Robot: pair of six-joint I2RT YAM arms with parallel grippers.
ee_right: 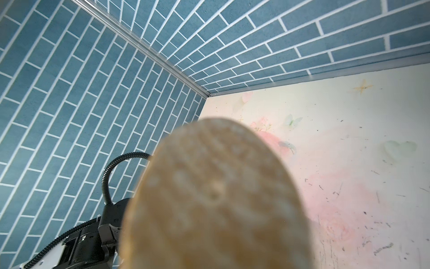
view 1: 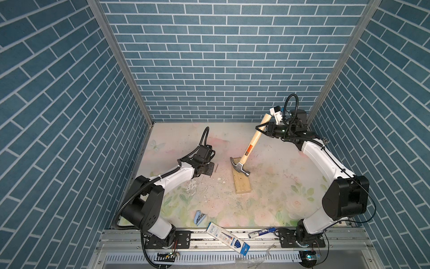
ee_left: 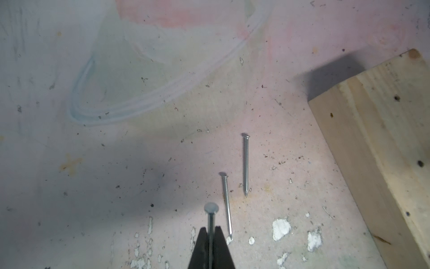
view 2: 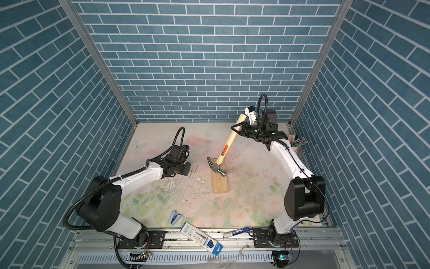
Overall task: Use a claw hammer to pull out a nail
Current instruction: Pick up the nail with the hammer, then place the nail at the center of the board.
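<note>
Slantwise, steel-headed claw hammer hangs above pale rectangular block.

Bright, even light from above; blue brick-pattern walls bow at the edges. Right wrist: pale wooden hammer handle looms, totally blurred. Left wrist: dimmer, soft shadows.

Blue brick-pattern walls, pastel floral tabletop, pale-handled grey-headed claw hammer

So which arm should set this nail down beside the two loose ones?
Left. The left gripper is shut on the nail, right beside the two loose nails; the right gripper is shut on the claw hammer, its head above the wood block.
</note>
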